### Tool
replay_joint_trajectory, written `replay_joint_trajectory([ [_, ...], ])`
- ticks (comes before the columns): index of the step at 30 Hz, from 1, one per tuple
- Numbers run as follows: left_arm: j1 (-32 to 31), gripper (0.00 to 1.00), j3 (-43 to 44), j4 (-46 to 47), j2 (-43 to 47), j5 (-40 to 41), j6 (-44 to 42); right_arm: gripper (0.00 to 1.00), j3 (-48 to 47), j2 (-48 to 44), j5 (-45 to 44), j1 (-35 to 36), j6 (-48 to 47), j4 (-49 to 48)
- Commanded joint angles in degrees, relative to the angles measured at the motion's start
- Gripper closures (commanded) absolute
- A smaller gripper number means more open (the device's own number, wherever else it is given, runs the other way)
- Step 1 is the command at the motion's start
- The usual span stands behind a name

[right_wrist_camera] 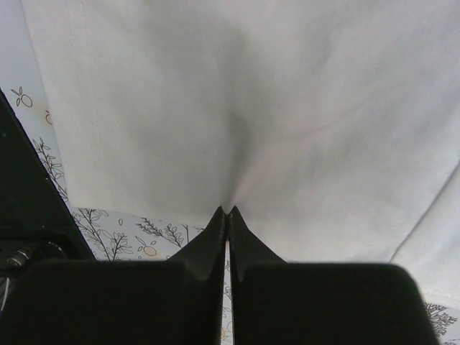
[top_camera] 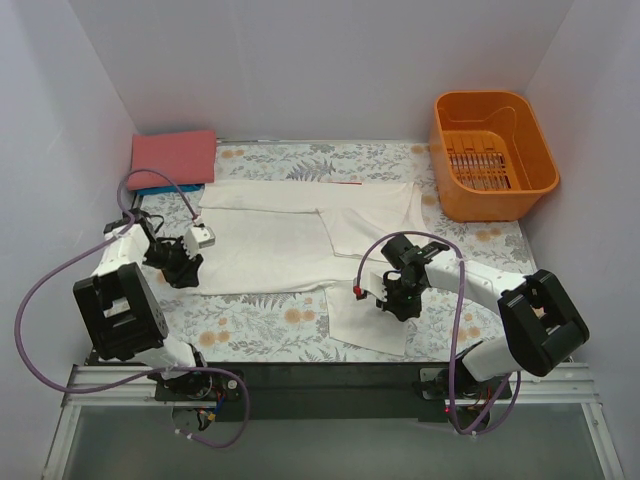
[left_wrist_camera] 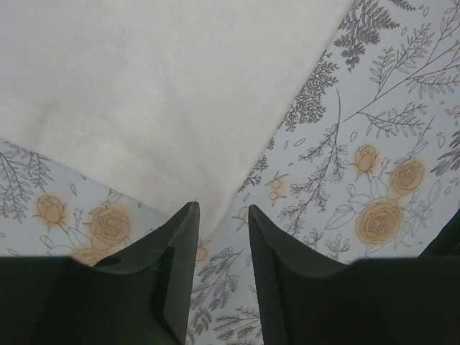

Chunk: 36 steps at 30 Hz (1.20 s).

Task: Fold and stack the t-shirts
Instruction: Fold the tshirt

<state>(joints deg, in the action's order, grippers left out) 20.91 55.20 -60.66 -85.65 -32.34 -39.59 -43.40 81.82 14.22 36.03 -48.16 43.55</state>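
The white t-shirt (top_camera: 270, 235) lies spread across the middle of the floral table cover, its print hidden but for a thin red strip at the back edge. My left gripper (top_camera: 183, 268) is open at the shirt's left front corner; in the left wrist view the cloth corner (left_wrist_camera: 215, 215) points into the gap at its fingertips (left_wrist_camera: 219, 213). My right gripper (top_camera: 398, 300) is shut on the right edge of the shirt's front flap (right_wrist_camera: 228, 206), and the cloth puckers there. A folded salmon-red t-shirt (top_camera: 174, 157) lies at the back left on a blue one (top_camera: 160, 189).
An orange plastic basket (top_camera: 492, 152) stands at the back right. A white flap of the shirt (top_camera: 365, 320) lies near the front edge by my right arm. White walls close in the table on three sides.
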Motion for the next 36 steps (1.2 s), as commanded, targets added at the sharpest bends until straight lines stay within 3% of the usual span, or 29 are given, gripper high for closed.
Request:
replay_joint_trajectory([
  [1,0.8,0.68,5.8,-4.2,-4.7,-2.9,-12.9,0.99,-1.1,-1.1,0.0,0.2,0.6,0.8],
  [8,1.0,0.69,2.2,-1.5,-4.8,1.5,-20.7,0.99,-3.4,-1.4,1.0,0.2,1.4,2.0],
  [22,1.1,0.7,-7.7,4.9,-3.7,5.7,-22.3,0.99,-4.2,-3.1,0.6,-0.8,0.5,4.1],
  [29,1.1,0.93,-9.1,3.6,-1.5,6.1,-23.3,0.99,-3.3,-6.1,2.1,-0.9,-0.8,6.3],
  [36,2.5,1.0,-3.7,-4.8,0.2,3.0,-23.2,0.99,-2.6,-15.1,3.4,-1.2,-1.6,9.4],
])
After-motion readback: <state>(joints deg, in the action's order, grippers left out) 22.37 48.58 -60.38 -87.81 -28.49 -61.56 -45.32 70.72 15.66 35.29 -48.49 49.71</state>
